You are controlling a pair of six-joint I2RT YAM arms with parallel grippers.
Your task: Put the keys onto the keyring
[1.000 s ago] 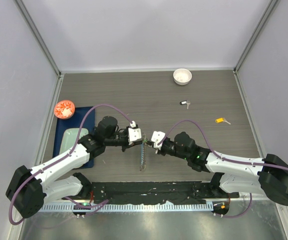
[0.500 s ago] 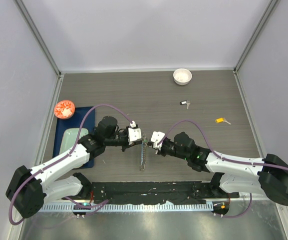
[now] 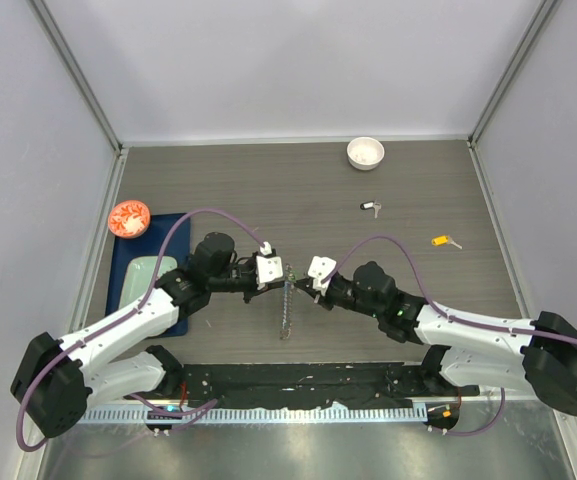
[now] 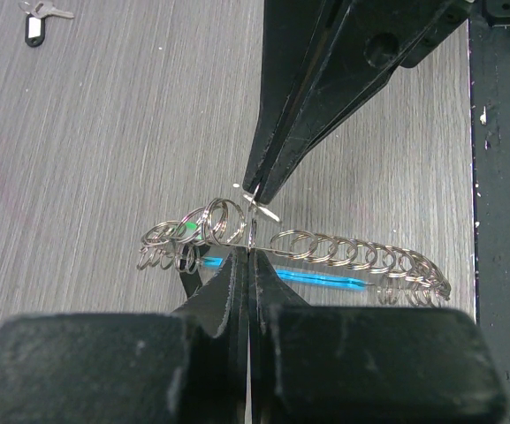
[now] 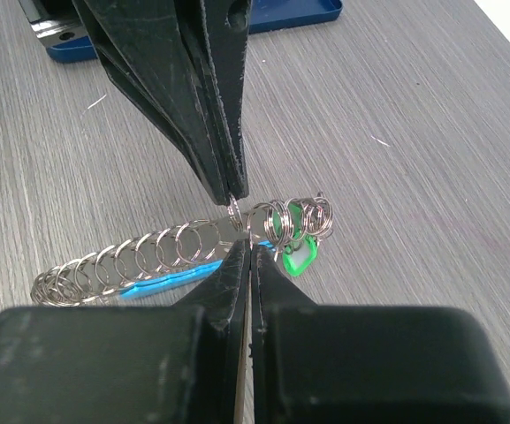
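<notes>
Since the earlier frames the right arm's wrist has edged a little toward the right edge, while the left arm and the keyring (image 3: pixel 286 312) sit as they did. One keyring is in view, a run of silver links with a single blue segment (image 4: pixel 318 278). It stretches from the two meeting tips back toward the middle of the near edge of the surface (image 3: pixel 268 190). The left end effector (image 3: pixel 286 280) has its fingers pressed together on a link at the far end of the chain. The right end effector (image 3: pixel 298 287) pinches a neighbouring link from the opposite side (both wrist views show no gap between either pair). One green tag (image 5: pixel 297 258) hangs among the bunched rings at that end; its key is too small to make out. Two keys lie loose: a black-tagged key (image 3: pixel 370 207) right of centre toward the far edge, and a yellow-tagged key (image 3: pixel 445 241) near the right edge. They are well apart from each other and from both arms. One white bowl (image 3: pixel 365 152) stands by the far edge and one orange dish (image 3: pixel 128 217) by the left edge, with one blue tray (image 3: pixel 138 245) just nearer than the dish. Walls (image 3: pixel 268 70) rise along the left, far and right edges, and bare wood runs between the arms and the far edge.
</notes>
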